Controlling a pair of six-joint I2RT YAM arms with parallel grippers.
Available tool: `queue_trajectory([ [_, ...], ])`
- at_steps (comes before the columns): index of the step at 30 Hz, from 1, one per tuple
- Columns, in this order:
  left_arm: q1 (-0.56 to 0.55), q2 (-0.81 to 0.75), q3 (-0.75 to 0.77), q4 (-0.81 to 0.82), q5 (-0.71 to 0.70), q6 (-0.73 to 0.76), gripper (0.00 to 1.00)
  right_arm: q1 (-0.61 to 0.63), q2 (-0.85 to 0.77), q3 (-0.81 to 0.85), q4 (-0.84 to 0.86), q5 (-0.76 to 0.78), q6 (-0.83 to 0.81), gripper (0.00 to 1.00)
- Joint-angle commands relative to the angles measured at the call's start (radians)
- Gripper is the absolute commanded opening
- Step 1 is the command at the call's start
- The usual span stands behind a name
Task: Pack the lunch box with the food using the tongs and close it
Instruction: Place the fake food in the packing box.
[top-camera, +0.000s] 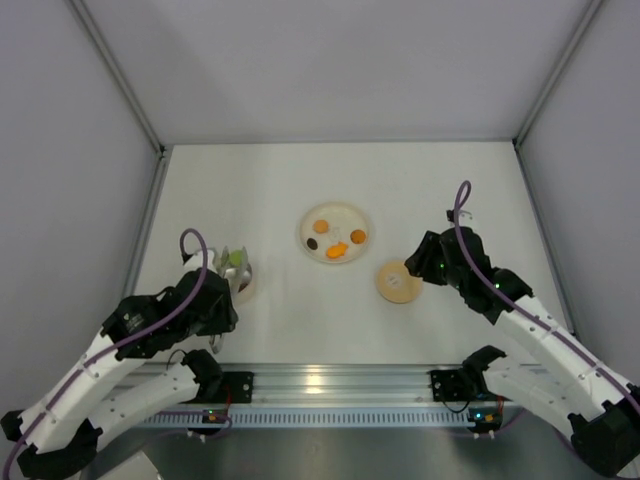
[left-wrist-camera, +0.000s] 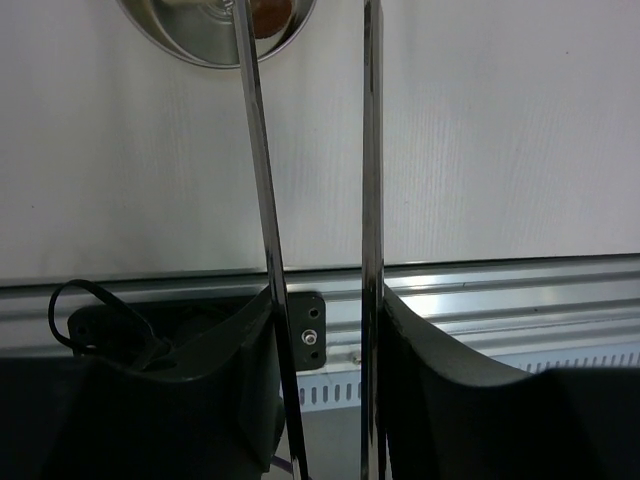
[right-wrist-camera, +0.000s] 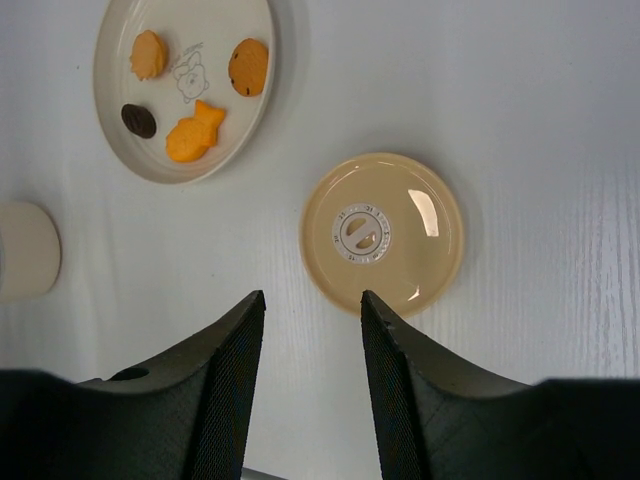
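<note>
L end effector (left-wrist-camera: 325, 300) clamped round tongs (left-wrist-camera: 262, 200) at lunch box (left-wrist-camera: 180, 40); R end effector (right-wrist-camera: 312, 300) spread, empty, near lid (right-wrist-camera: 420, 260)

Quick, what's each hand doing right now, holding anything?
Left hand: closed on the tongs.
Right hand: open, empty, near the tan lid.

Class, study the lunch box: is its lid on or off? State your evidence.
Off. The tan lid lies flat beside the plate, well apart from the steel lunch box over on the left side.
</note>
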Motion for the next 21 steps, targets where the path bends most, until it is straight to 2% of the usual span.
queue_trajectory([
  [1,0.002,-0.021,-0.023,-0.154,-0.033,-0.047,0.44,0.019,0.001,-0.003,0.092,-0.006,-0.005,0.43],
  [15,0.002,-0.026,-0.028,-0.16,-0.047,-0.069,0.48,0.019,-0.005,-0.016,0.101,-0.007,-0.008,0.43],
  [21,0.002,0.066,0.023,-0.056,-0.009,-0.011,0.47,0.019,-0.004,-0.007,0.096,-0.007,-0.01,0.43],
])
